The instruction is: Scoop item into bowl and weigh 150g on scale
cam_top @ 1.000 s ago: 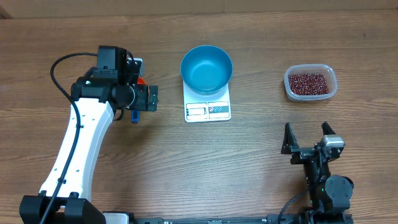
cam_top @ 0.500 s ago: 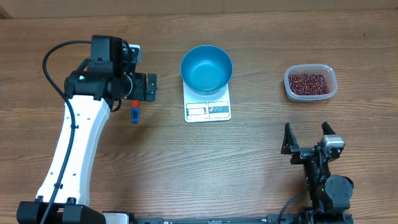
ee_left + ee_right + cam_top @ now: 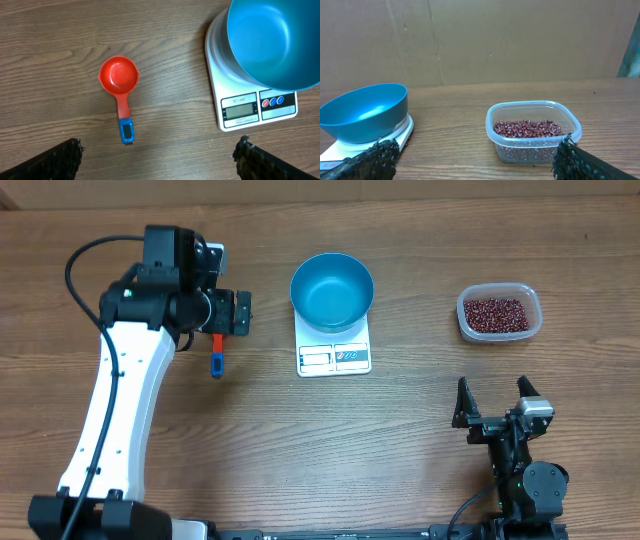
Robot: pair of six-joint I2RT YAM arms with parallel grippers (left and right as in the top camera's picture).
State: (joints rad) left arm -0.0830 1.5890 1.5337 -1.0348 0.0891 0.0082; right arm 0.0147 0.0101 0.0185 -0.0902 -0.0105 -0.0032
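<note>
The blue bowl (image 3: 332,290) stands empty on the white scale (image 3: 334,358) at the table's middle back. The dark red beans (image 3: 495,312) fill a clear tub (image 3: 530,320) at the right. A red scoop with a blue handle (image 3: 214,362) lies left of the scale. My left gripper (image 3: 236,313) hovers above the scoop, open and empty. In the left wrist view the scoop (image 3: 119,76) lies ahead of the open gripper (image 3: 160,157), with the bowl (image 3: 272,42) and scale (image 3: 257,107) to its right. My right gripper (image 3: 494,402) rests open near the front edge, facing the beans (image 3: 527,128).
A cardboard wall (image 3: 480,40) stands behind the table's far edge. In the right wrist view the bowl (image 3: 365,112) is at the left and the tub (image 3: 532,150) at centre right, with bare wood between them.
My left arm has drawn back toward the far edge, uncovering more of the scoop's blue handle. The right arm, bowl, scale and tub have not moved.
</note>
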